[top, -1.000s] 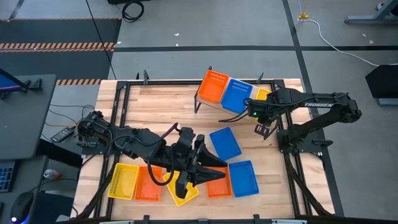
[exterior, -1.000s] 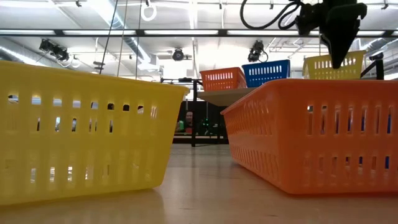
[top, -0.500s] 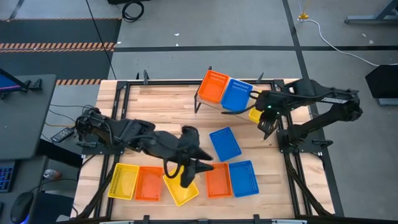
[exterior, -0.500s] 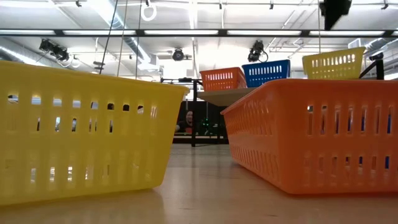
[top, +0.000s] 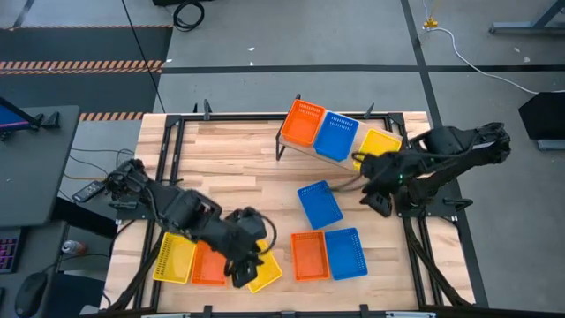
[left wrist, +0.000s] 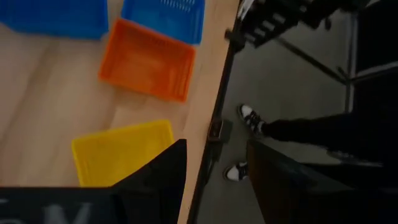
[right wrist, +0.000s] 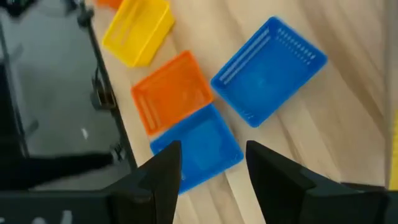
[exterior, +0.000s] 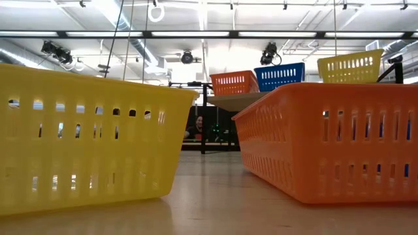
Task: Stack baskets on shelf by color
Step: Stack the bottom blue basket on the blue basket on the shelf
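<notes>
At the right side of the table, just off the shelf's end, the right gripper point(top: 371, 196) hangs over bare wood with its two dark fingers point(right wrist: 163, 171) spread apart and nothing between them, a tilted blue basket point(top: 319, 204) just beside it toward the table middle. Left gripper point(top: 243, 269) is high over the front edge, fingers point(left wrist: 165, 168) parted and empty, sitting over a skewed yellow basket point(top: 265, 273); the left wrist view shows that yellow basket point(left wrist: 118, 152) just past the fingers, an orange one point(left wrist: 147, 59) beyond it, and a person's shoes point(left wrist: 249, 116) on the floor off the table edge. Beside the left gripper, at the front left: a yellow basket point(top: 175, 257) and an orange basket point(top: 207, 264) touching side by side. Front right of it: an orange basket point(top: 309, 254) and a blue basket point(top: 346, 253) side by side, touching. The shelf point(top: 298, 147) stands at the back of the table point(top: 229, 159) holding one row of three, none stacked: orange basket point(top: 303, 122), blue basket point(top: 335, 135), yellow basket point(top: 380, 143), left to right. The low view shows the same three up on the shelf point(exterior: 225, 101) behind a near yellow and near orange basket
</notes>
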Controlling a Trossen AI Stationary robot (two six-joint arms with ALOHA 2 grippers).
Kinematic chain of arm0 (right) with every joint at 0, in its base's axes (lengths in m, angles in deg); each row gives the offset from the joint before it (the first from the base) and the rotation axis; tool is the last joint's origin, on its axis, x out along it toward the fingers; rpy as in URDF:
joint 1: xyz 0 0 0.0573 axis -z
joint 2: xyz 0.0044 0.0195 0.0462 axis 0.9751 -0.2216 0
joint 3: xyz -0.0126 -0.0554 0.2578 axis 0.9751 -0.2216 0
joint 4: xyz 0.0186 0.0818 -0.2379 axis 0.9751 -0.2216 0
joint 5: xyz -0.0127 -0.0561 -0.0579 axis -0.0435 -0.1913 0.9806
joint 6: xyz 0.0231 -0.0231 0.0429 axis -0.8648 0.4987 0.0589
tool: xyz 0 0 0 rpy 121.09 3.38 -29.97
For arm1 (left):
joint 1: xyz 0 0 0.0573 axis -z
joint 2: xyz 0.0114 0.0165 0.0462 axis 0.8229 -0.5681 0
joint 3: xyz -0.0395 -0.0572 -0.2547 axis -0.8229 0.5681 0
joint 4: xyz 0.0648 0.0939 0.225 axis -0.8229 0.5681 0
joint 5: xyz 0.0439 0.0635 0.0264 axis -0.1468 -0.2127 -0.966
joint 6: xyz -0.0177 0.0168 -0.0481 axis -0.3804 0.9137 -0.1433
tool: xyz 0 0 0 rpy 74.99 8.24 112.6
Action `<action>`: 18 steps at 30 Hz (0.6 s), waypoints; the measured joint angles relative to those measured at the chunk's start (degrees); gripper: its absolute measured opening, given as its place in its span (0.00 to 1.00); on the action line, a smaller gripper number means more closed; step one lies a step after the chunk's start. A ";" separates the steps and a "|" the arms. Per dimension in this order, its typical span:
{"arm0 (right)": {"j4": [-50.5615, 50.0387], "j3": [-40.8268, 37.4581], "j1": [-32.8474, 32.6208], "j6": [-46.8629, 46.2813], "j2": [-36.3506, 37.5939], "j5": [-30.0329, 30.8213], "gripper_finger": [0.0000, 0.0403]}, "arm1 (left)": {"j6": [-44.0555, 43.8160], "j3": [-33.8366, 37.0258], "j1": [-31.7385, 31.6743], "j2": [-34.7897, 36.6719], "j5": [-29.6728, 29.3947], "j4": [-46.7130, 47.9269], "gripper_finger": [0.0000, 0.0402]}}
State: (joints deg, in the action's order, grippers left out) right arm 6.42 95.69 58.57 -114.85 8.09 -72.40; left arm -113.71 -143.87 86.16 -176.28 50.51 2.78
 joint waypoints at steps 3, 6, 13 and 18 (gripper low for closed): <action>-0.05 -0.20 -3.08 3.13 -1.99 0.05 0.46 | -4.98 0.00 0.51 -2.33 -0.63 0.18 0.43; 0.52 -0.80 -5.27 6.50 -4.39 0.03 0.46 | -8.35 0.00 0.86 -5.19 -0.70 -1.08 0.43; 11.53 -1.26 -8.64 10.66 -9.78 -3.61 0.46 | -15.03 0.00 0.97 -11.32 2.48 -5.38 0.43; 11.24 -1.33 -10.64 10.35 -11.21 -6.20 0.46 | -15.09 -0.02 1.58 -13.55 -0.10 -18.20 0.43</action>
State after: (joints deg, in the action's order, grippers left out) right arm 17.66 94.36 47.93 -104.49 -3.12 -78.60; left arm -128.81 -143.89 87.74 -189.83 50.42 -15.43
